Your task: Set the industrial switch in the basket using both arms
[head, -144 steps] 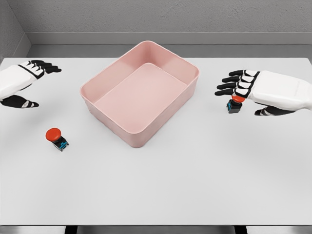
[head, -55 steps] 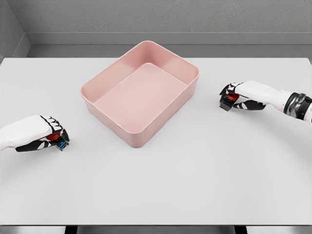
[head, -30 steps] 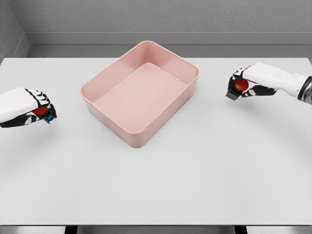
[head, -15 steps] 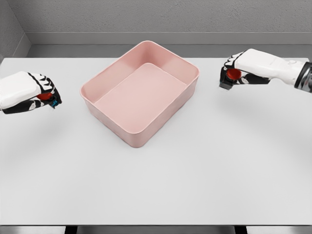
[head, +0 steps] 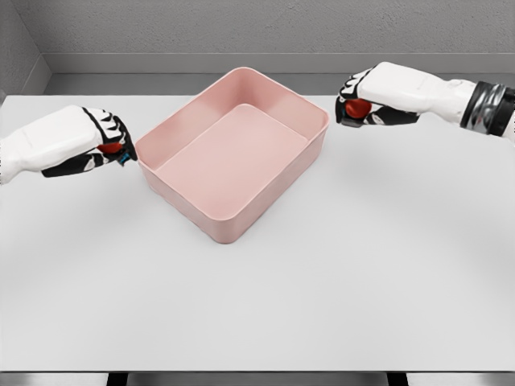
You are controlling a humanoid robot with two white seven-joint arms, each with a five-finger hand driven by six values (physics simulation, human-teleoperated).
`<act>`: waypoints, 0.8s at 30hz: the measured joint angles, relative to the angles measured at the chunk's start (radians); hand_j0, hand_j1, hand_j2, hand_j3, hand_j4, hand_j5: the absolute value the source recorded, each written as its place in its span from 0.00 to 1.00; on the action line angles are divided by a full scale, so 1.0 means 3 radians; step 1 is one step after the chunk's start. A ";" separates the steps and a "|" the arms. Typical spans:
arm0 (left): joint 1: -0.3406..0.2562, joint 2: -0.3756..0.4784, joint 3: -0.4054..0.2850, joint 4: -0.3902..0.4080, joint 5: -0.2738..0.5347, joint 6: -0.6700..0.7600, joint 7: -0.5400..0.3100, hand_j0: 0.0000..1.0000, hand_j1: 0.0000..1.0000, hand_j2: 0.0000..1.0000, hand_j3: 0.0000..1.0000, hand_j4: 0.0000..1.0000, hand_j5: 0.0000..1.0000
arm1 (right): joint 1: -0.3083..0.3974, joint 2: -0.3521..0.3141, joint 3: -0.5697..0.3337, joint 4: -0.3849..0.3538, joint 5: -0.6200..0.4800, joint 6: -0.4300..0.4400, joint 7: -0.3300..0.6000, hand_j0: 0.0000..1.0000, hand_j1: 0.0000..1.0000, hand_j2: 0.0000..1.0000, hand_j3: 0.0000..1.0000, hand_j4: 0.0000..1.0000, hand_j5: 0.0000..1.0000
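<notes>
Hands (head: 100, 145) (head: 358, 100) clutching red switches (head: 110, 148) (head: 356, 108) flank the basket (head: 217, 221); early release risks drops outside its rim.

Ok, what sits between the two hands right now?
In the head view, the pink basket lies between them, with nothing inside. The left hand, shut on a red switch, is beside its left corner; the right hand holds another switch off its right corner.

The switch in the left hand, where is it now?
In the head view the switch is at the left, gripped in the left hand, above the table and just outside the left corner of the pink basket.
</notes>
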 measured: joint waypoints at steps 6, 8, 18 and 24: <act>-0.0159 -0.0121 -0.0120 -0.0005 -0.0005 -0.0001 -0.0040 0.47 0.47 0.47 0.47 0.47 0.47 | -0.0113 0.0209 0.0007 0.0001 0.0052 0.0080 0.0102 0.41 0.41 0.41 0.41 0.41 0.41; -0.0271 -0.0167 -0.0163 -0.0005 -0.0003 0.0000 -0.0063 0.47 0.47 0.47 0.47 0.47 0.47 | -0.0133 0.0268 0.0017 0.0001 0.0062 0.0107 0.0114 0.41 0.41 0.41 0.41 0.41 0.41; -0.0486 -0.0360 -0.0352 -0.0001 -0.0041 -0.0001 -0.0120 0.48 0.48 0.48 0.48 0.48 0.48 | -0.0276 0.0591 0.0039 0.0055 0.0207 0.0235 0.0137 0.41 0.41 0.41 0.41 0.41 0.41; -0.0547 -0.0471 -0.0377 0.0000 -0.0062 -0.0001 -0.0162 0.48 0.48 0.48 0.48 0.48 0.48 | -0.0322 0.0860 0.0043 0.0240 0.0276 0.0278 0.0227 0.41 0.41 0.41 0.41 0.41 0.41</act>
